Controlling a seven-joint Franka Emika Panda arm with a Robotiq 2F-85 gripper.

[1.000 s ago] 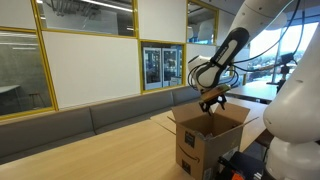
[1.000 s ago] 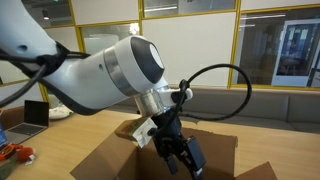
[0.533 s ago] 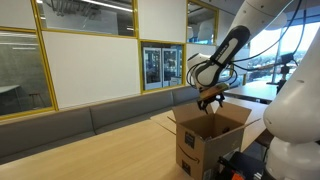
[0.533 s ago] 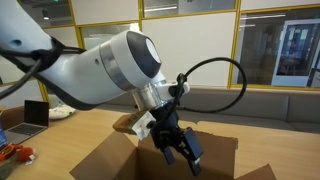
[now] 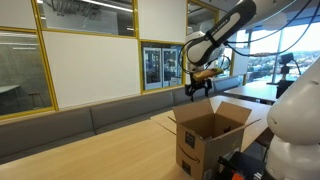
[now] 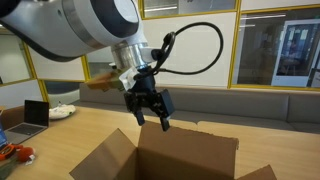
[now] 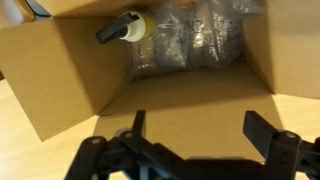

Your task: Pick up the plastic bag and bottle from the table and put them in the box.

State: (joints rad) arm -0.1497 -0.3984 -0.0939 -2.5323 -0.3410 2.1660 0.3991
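Observation:
The open cardboard box (image 5: 205, 135) stands on the wooden table; it also shows in an exterior view (image 6: 190, 158) and from above in the wrist view (image 7: 60, 90). Inside it lie a crumpled clear plastic bag (image 7: 195, 40) and a bottle with a yellowish body and dark cap (image 7: 122, 27). My gripper (image 7: 195, 125) is open and empty, raised well above the box opening. It shows above the box in both exterior views (image 5: 196, 88) (image 6: 150, 108).
A grey bench (image 5: 90, 120) runs along the glass wall behind the table. A laptop (image 6: 35, 113) and white items (image 6: 62, 112) lie on the far table end. The box flaps (image 5: 243, 113) stand open outward.
My gripper has risen up out of the box, from just inside the opening to well above it, with its fingers open and empty.

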